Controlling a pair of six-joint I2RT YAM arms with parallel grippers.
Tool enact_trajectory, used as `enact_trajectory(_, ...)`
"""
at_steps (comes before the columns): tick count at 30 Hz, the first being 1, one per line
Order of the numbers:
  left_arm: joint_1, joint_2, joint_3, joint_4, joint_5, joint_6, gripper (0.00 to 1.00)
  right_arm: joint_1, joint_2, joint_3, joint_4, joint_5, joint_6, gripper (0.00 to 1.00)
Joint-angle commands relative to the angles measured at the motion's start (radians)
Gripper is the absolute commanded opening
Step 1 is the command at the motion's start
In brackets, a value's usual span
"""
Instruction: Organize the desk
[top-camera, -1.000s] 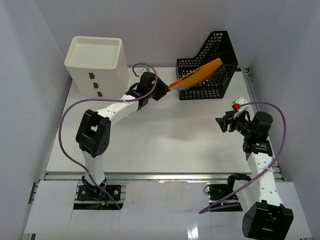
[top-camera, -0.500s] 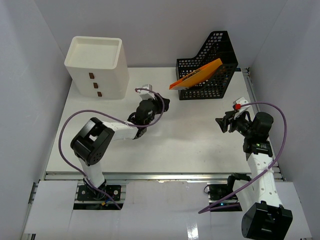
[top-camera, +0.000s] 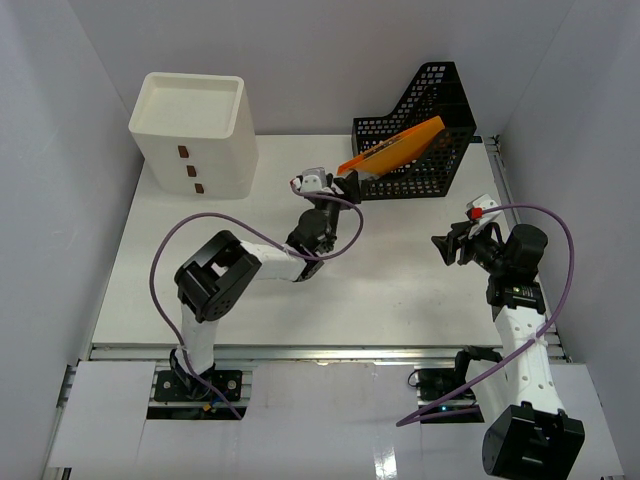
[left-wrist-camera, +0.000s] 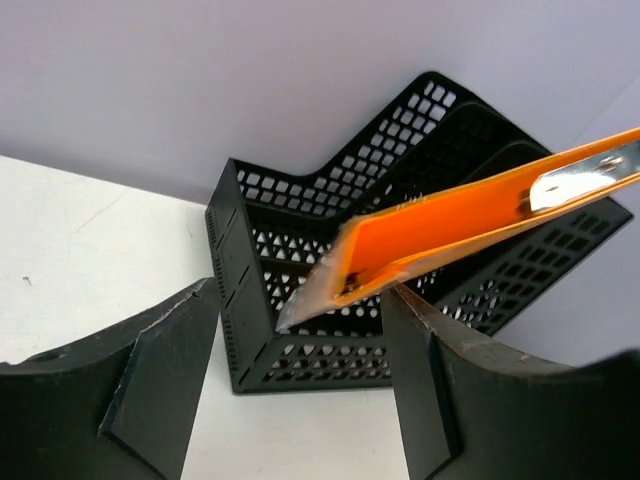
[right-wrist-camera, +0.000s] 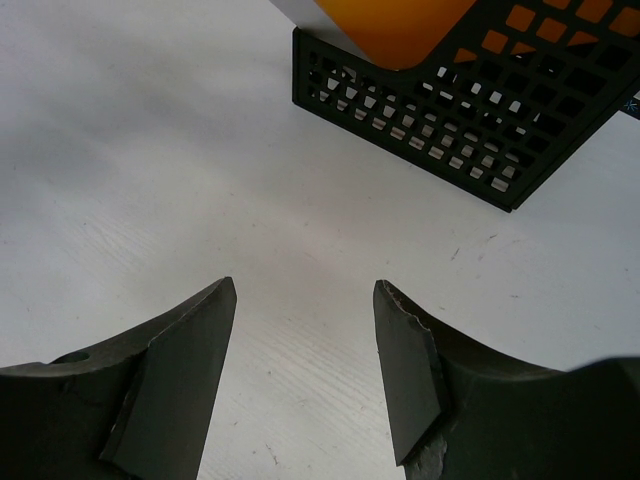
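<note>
The desk (top-camera: 380, 280) is a white tabletop. A black mesh file holder (top-camera: 420, 120) stands at its back right, with an orange folder (top-camera: 395, 150) leaning out of it to the left. My left gripper (top-camera: 347, 185) is open at the folder's low end. In the left wrist view the folder's corner (left-wrist-camera: 345, 280) hangs just above the gap of the left gripper (left-wrist-camera: 300, 335), close to the right finger (left-wrist-camera: 425, 380). My right gripper (top-camera: 446, 247) is open and empty over bare desk (right-wrist-camera: 300, 230), in front of the holder (right-wrist-camera: 450, 110).
A white three-drawer box (top-camera: 192, 135) stands at the back left. White walls enclose the desk on three sides. A metal rail (top-camera: 320, 352) runs along the near edge. Purple cables loop from both arms.
My left arm drew back from the folder's end, then swung right and forward to it again, folding tighter. The folder, the holder and the right arm have not moved.
</note>
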Motion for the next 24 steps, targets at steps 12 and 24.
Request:
enact_trajectory(12, -0.071, 0.112, 0.197, 0.186, -0.153, 0.256, 0.9, -0.007, -0.01, -0.003, 0.044, -0.013, 0.005, 0.64)
enact_trajectory(24, -0.072, 0.219, 0.482, 0.052, 0.005, 0.282, 0.91, -0.016, -0.011, -0.002, 0.044, -0.01, 0.003, 0.64)
